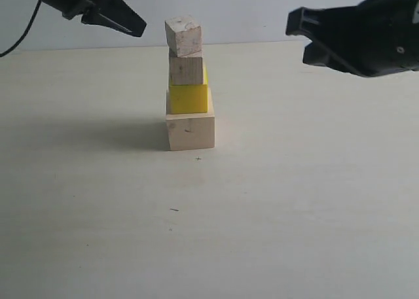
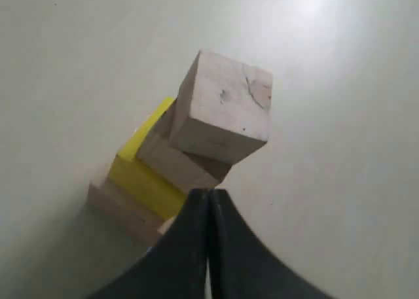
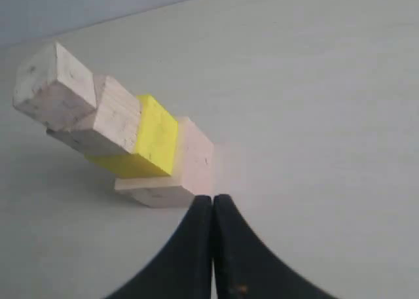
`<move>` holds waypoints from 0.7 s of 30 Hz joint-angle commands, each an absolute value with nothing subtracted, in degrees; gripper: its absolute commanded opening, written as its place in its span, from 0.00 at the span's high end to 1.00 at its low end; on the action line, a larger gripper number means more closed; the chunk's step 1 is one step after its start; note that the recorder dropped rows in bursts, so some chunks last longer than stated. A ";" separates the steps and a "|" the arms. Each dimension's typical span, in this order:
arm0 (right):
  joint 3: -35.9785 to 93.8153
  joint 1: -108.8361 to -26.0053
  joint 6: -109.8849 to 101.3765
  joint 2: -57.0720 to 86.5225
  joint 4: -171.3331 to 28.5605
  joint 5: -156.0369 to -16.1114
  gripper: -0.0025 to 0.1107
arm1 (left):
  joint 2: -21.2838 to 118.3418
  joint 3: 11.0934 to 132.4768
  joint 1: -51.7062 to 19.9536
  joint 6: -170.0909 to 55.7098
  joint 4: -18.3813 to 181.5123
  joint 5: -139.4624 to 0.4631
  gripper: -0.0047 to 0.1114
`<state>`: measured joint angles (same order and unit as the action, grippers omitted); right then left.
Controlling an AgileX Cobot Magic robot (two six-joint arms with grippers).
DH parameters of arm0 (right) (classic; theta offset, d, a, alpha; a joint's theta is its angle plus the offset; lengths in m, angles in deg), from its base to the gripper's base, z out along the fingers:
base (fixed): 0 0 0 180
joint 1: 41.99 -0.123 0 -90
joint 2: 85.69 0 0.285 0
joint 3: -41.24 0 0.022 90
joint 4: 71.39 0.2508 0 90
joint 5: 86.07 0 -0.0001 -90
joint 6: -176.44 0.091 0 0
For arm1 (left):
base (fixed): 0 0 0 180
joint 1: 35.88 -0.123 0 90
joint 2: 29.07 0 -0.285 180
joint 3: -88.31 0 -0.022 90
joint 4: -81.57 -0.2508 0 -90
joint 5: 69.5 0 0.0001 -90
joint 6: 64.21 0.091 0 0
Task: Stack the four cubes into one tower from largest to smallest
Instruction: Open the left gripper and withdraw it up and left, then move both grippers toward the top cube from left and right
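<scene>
The tower stands in the middle of the table: a large wood cube (image 1: 190, 131) at the bottom, a yellow cube (image 1: 189, 97) on it, a medium wood cube (image 1: 186, 69) above that, and the smallest wood cube (image 1: 183, 35) on top, turned a little askew. My left gripper (image 1: 139, 28) hovers shut and empty just left of the top cube, apart from it. My right gripper (image 1: 293, 25) hangs shut and empty well to the right. The left wrist view looks down on the top cube (image 2: 222, 109) beyond the shut gripper (image 2: 209, 193). The right wrist view shows the whole tower, yellow cube (image 3: 155, 137) included, past its shut gripper (image 3: 213, 197).
The pale table (image 1: 294, 201) runs back to a light wall (image 1: 249, 11). A black cable (image 1: 23, 31) hangs at the far left. Small dark specks (image 1: 174, 209) lie on the table in front of the tower.
</scene>
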<state>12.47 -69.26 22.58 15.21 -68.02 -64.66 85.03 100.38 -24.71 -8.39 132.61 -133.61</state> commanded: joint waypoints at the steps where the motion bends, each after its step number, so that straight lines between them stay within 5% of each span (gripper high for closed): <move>1: 18.24 -69.20 22.51 8.38 -65.44 -66.11 0.98 | 84.70 97.42 -26.18 -5.74 141.40 -132.29 0.96; 21: 34.41 -56.35 -26.00 -11.79 -11.60 -47.61 0.98 | 84.70 93.58 -27.29 -2.95 149.80 -136.34 0.96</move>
